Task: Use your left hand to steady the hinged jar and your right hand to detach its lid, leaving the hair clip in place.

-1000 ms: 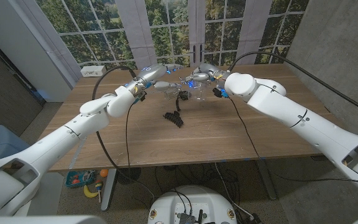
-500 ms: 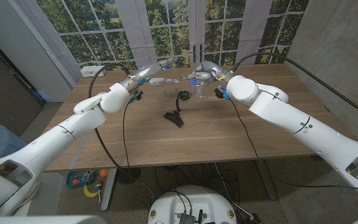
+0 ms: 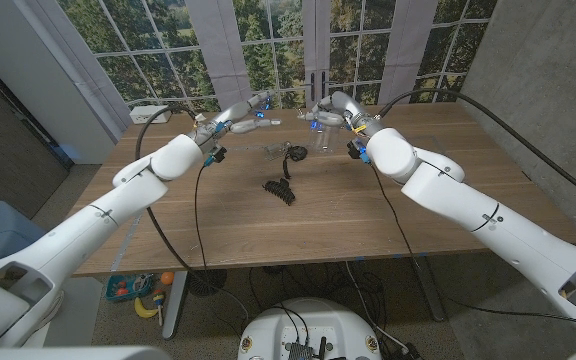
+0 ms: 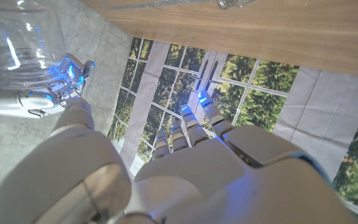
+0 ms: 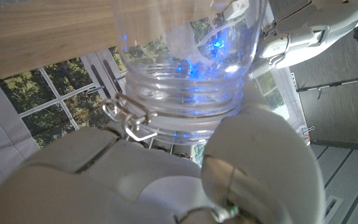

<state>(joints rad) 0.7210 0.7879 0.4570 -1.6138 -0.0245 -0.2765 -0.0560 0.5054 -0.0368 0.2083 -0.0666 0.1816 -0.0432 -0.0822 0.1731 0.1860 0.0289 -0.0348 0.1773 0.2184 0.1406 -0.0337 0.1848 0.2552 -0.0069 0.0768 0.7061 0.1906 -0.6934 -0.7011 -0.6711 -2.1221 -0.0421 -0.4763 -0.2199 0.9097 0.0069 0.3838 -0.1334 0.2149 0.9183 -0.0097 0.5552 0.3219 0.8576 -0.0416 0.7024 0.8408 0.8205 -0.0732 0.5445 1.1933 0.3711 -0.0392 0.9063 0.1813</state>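
Clear glass hinged jar [image 5: 185, 56] w/ wire clasp is held up above the desk's [image 3: 348, 215] far side; right hand [image 3: 330, 112] has fingers clamped round its neck, prob. to work the lid. Left hand [image 3: 240, 114] hangs just beside the jar, fingers apart, not steadying yet. One jar, one black hair clip [image 3: 279, 190] nearer the robot than the jar.

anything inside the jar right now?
Through the glass wall of the jar, held by the right hand, only blue light reflections and the window show; no object is visible inside. Its mouth end is covered by the hand.
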